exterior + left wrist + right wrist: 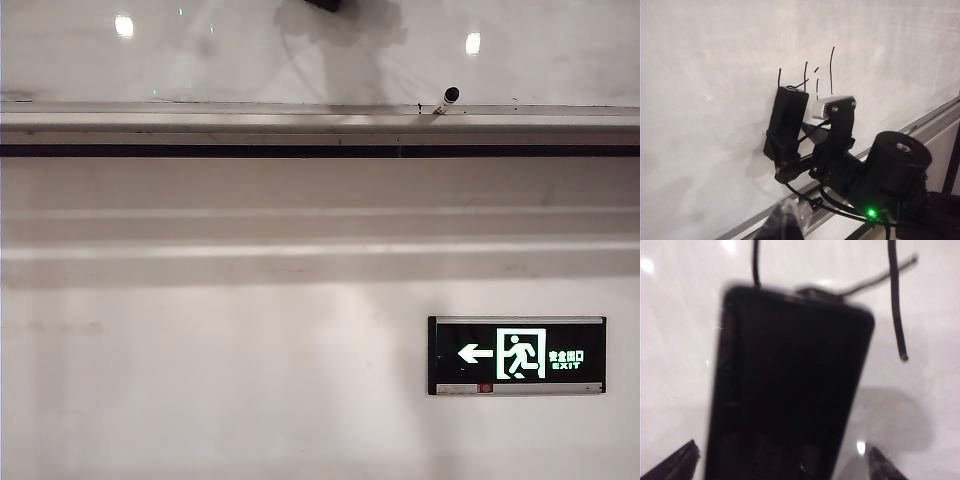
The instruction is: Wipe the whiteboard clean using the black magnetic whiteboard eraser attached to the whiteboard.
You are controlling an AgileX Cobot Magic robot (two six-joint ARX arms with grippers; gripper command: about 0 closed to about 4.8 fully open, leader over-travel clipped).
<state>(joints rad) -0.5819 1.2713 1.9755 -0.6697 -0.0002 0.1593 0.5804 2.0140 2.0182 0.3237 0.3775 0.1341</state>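
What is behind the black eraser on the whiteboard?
The black eraser lies flat on the whiteboard, between the open right gripper's fingertips. Black marker strokes emerge past its far edge; any ink beneath is hidden. Left gripper partly seen.

From my console this reads as an office or institutional room, a meeting room or classroom perhaps. A large glossy whiteboard with a metal tray rail hangs on a plain white wall. Below it glows a green exit sign with Chinese characters. Ceiling lights reflect in the board.
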